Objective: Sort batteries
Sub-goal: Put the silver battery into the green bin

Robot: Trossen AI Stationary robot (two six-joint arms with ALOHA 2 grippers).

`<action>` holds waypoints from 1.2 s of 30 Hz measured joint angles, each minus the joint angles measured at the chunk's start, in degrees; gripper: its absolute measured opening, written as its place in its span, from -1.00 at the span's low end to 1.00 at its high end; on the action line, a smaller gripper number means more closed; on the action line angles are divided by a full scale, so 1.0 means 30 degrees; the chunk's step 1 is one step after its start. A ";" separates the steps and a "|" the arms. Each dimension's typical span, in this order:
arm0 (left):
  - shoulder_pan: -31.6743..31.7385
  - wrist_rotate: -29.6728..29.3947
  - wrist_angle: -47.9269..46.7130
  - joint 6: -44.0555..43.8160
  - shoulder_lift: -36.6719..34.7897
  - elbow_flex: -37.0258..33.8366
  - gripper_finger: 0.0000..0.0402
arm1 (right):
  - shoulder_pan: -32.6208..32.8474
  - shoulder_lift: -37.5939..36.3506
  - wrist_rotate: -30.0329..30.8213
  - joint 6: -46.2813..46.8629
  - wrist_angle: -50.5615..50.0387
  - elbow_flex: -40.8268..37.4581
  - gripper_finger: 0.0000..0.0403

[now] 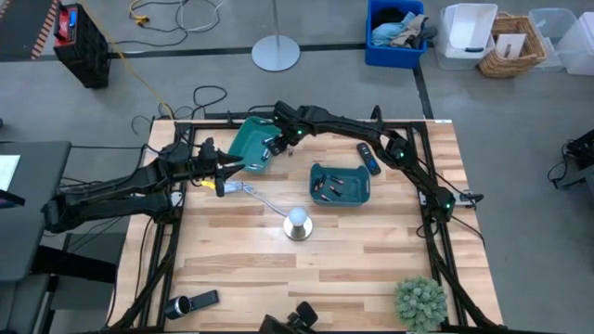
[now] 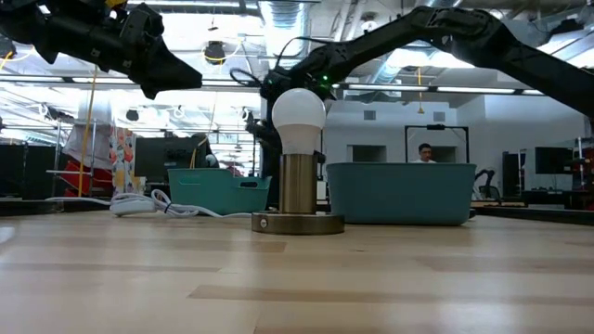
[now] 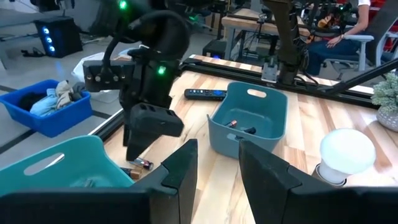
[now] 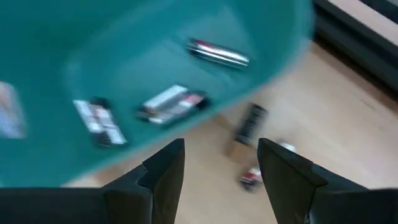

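Right now I count at least four batteries (image 4: 165, 102) lying inside the left teal bin (image 1: 251, 141), as my right wrist camera shows them, and at least two more batteries on the wood (image 4: 250, 124) just outside that bin's rim. More batteries lie in the right teal bin (image 1: 340, 184) near the table's middle; from above I can make out a few dark ones (image 1: 331, 189) in it, and the left wrist camera shows a couple there too. My right gripper (image 1: 274, 146) hangs over the edge of the left bin, fingers partly open with nothing between them. My left gripper (image 1: 223, 173) is just beside that same bin, above the table, its fingers partly apart and holding nothing I can see. Between the bins and the near edge stands a lamp (image 1: 297, 223) with a round white bulb on a brass base, its white cord running toward the left arm. A black remote (image 1: 368, 157) lies beyond the right bin, and a small green plant (image 1: 419, 301) sits at the near right corner.
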 joint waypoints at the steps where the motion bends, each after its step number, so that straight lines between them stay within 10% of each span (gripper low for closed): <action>1: 0.0004 0.0000 -0.0024 0.0000 0.0000 0.0000 -0.45 | 0.0100 0.0004 -0.0015 -0.0009 0.0345 0.0047 0.10; 11: 0.0004 -0.0007 -0.0483 0.0215 0.0000 0.0007 -0.45 | -0.0044 -0.1411 0.1418 -0.1143 -0.1231 0.0090 -0.05; 24: 0.0007 -0.0021 -0.0846 0.0127 0.0080 0.0007 -0.45 | -0.1133 -0.0949 0.1441 -0.4061 -0.6067 0.0076 -0.94; 36: 0.0007 -0.0036 -0.0667 -0.0189 0.1370 0.0015 -0.45 | -0.0778 -0.0619 0.0461 -1.4467 -0.6048 0.0076 -0.93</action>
